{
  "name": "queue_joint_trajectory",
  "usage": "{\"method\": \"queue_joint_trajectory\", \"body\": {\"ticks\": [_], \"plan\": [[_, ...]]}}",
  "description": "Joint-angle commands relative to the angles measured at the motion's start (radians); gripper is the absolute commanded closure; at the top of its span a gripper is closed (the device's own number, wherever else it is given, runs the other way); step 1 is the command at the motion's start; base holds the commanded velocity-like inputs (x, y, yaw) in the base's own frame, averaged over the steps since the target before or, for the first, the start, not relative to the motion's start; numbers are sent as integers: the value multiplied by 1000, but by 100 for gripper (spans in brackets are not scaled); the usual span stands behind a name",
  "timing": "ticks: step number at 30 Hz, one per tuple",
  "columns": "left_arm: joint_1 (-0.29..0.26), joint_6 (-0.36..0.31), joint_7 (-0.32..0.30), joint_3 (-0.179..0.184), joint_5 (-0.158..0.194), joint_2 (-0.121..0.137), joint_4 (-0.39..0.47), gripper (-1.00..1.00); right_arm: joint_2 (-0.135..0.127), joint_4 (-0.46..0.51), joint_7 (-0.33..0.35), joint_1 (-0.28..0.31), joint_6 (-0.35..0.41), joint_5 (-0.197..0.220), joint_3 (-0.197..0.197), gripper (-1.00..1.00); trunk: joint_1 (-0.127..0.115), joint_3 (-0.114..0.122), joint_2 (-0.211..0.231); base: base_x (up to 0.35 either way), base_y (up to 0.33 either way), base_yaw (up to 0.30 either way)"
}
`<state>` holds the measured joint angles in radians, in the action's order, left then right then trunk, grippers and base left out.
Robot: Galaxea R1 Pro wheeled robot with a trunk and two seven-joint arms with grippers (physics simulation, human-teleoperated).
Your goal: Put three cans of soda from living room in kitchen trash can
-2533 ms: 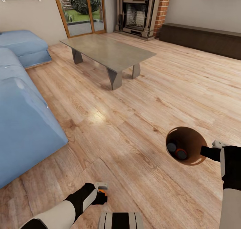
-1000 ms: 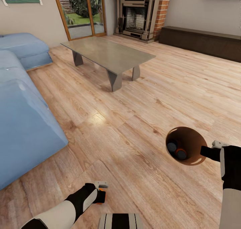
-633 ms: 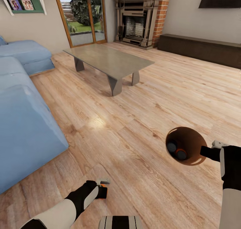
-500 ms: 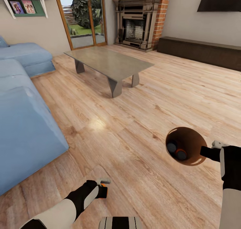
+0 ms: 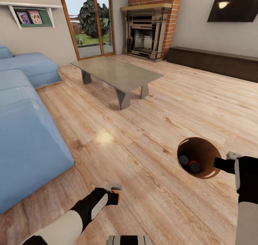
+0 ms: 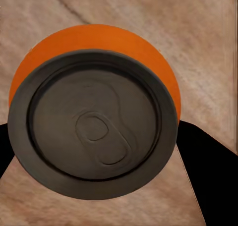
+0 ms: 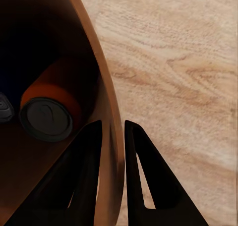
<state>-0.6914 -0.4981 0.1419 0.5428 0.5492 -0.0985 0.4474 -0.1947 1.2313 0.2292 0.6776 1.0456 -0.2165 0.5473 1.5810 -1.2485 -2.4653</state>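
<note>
In the head view my right gripper (image 5: 221, 163) is shut on the rim of the brown tash can (image 5: 206, 152), held above the floor at the right. Two cans of soda (image 5: 190, 163) lie inside it. The right wrist view shows the dark fingers (image 7: 87, 171) pinching the bin wall (image 7: 106, 112), with an orange can (image 7: 52, 112) lying inside. At the lower left my left gripper (image 5: 115, 194) is shut on a third can of soda (image 5: 114, 192). That can's grey top (image 6: 94, 124) with orange sides sits between the fingers in the left wrist view.
I am in the living room on light wood floor (image 5: 143, 130). A blue sofa (image 5: 25, 130) runs along the left. A grey coffee table (image 5: 116, 71) stands ahead, with a brick fireplace (image 5: 147, 32), patio doors (image 5: 87, 23), a dark low cabinet (image 5: 215, 60) and a wall TV (image 5: 233, 8) beyond.
The head view has tilted upward, showing more of the wall, shelf and TV. My left arm with its can has shifted slightly right. The right gripper still holds the bin.
</note>
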Motion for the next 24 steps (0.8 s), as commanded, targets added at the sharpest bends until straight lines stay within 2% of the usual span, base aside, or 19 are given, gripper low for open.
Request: {"method": "queue_joint_trajectory", "body": {"ticks": [1, 3, 7, 10, 14, 19, 21, 24], "plan": [[0, -2, 1, 0, -1, 0, 5, 100, -1, -5, 4, 0, 2, 20, -10, 100, -4, 3, 7, 0, 0, 0], [0, -5, 1, 1, -1, 0, 11, 100, -2, -24, 4, 0, 2, 19, -28, 100, -12, 10, 21, 0, 0, 0], [0, -13, 1, 2, -2, 0, 20, 100, -3, -52, -2, 1, 2, 19, -38, 100, -27, 22, 49, 0, 0, 0], [1, -41, 2, 2, -2, 0, 63, 100, -4, -61, -5, 1, 2, 18, -40, 100, -39, 32, 70, 0, 0, 0], [25, -103, 9, 2, -2, 1, 179, 100, -1, -73, -20, 2, 2, 17, -43, 100, -54, 44, 98, 0, 0, 0], [42, -174, 15, 2, -3, 3, 290, 100, -2, -108, -126, 2, 2, 18, -87, 100, -73, 60, 133, 0, 0, 0], [44, -238, 16, 1, -3, 3, 360, 100, -4, -120, -163, 2, 2, 18, -103, 100, -81, 66, 147, 0, 0, 0], [45, -334, 21, 1, -3, 5, 481, 100, -1, -125, -182, 2, 2, 17, -126, 100, -92, 75, 168, 0, 0, 0]]}}
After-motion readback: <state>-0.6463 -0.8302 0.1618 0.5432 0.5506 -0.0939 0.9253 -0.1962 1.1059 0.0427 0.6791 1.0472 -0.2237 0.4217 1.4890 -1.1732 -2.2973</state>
